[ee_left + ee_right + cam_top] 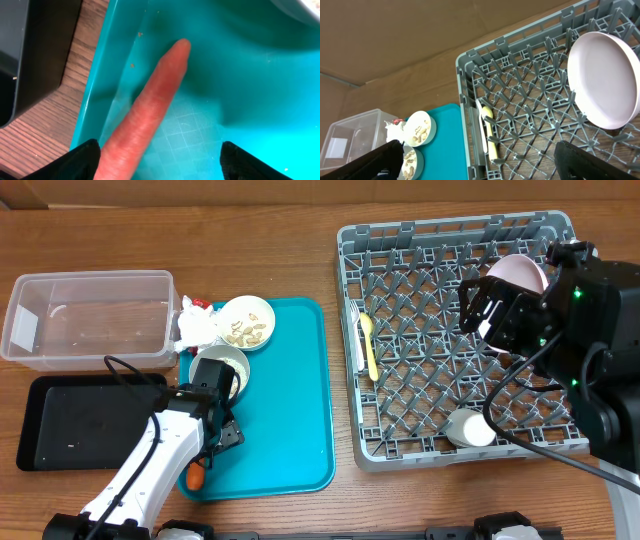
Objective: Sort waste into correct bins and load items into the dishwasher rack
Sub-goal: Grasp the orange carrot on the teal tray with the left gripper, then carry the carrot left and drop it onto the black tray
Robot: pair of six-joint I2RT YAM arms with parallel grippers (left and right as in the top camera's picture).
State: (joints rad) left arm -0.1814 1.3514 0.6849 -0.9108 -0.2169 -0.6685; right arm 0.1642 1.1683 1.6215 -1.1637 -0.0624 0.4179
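Observation:
An orange carrot (145, 115) lies on the teal tray (290, 400) near its front left corner (194, 476). My left gripper (160, 165) is open just above it, fingers on either side of the carrot's thick end. Two pale bowls with nut-like bits (246, 322) (219, 369) sit at the tray's back left, next to the white napkin (197, 326) and red wrapper (200, 303). The grey rack (400, 340) holds the white-pink plate (602, 80), yellow spoon (370, 348), white fork (356, 340) and white cup (470, 428). My right gripper (480, 165) is open and empty above the rack.
The clear tub (90, 320) stands at the back left, the black tray (80, 420) in front of it, both left of the teal tray. The left arm reaches in from the front edge. The right arm hangs over the rack's right side.

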